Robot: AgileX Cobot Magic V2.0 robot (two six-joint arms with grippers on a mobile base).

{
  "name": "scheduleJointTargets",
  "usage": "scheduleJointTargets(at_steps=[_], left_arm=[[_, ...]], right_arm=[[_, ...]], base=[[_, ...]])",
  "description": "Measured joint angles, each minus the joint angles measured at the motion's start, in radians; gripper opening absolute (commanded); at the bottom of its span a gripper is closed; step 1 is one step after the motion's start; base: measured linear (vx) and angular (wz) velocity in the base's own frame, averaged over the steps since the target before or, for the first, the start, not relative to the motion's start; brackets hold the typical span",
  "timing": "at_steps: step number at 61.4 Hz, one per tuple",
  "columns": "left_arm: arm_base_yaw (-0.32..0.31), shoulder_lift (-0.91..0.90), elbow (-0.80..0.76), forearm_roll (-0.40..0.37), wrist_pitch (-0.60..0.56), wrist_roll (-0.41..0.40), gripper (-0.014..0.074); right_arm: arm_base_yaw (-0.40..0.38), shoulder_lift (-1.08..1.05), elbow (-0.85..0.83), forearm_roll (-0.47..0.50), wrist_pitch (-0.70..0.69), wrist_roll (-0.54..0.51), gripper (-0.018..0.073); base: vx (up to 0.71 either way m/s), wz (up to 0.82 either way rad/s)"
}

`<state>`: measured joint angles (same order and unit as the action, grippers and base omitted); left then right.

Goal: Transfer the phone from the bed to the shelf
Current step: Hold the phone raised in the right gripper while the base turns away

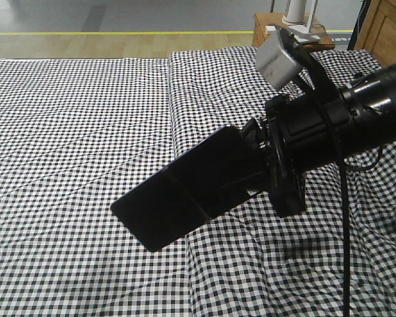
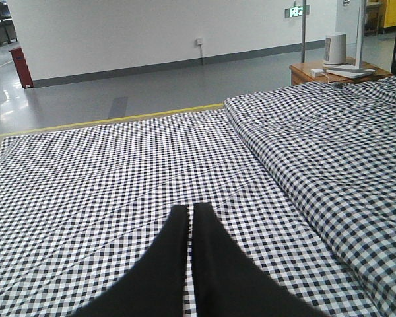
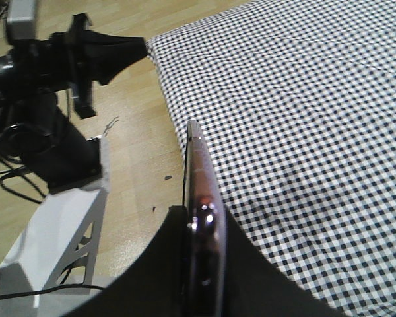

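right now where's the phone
The phone is clamped at one end in the right gripper, held over the checked bed near the centre of the front view.

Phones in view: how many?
1. The phone is clamped between the right fingers, held clear of the bed. No other seen; more could lie outside the frames.

Phone [image 1: 185, 198]: one.
Bed [image 1: 72, 119]: one.
Grippers: two, left gripper [image 2: 189, 211] and right gripper [image 3: 201, 221].
Side table [image 2: 303, 69]: one.
White appliance [image 2: 334, 48]: one.
Wall sign [image 2: 297, 10]: one.
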<state>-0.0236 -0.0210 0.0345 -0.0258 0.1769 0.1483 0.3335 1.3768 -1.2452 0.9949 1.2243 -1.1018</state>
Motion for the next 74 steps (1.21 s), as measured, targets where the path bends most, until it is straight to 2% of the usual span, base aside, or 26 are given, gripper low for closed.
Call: scheduleJointTargets(at_steps=[11, 22, 74], left_arm=[[0.000, 0.000, 0.000, 0.000, 0.000, 0.000, 0.0001], [0.000, 0.000, 0.000, 0.000, 0.000, 0.000, 0.0001], [0.000, 0.000, 0.000, 0.000, 0.000, 0.000, 0.0001]], right_arm=[[0.036, -0.024, 0.000, -0.006, 0.011, 0.017, -0.0003], [0.036, -0.026, 0.000, -0.007, 0.011, 0.048, -0.0003], [0.036, -0.026, 0.000, -0.007, 0.011, 0.051, -0.0003]], base=[[0.00, 0.00], [0.00, 0.00], [0.00, 0.00]])
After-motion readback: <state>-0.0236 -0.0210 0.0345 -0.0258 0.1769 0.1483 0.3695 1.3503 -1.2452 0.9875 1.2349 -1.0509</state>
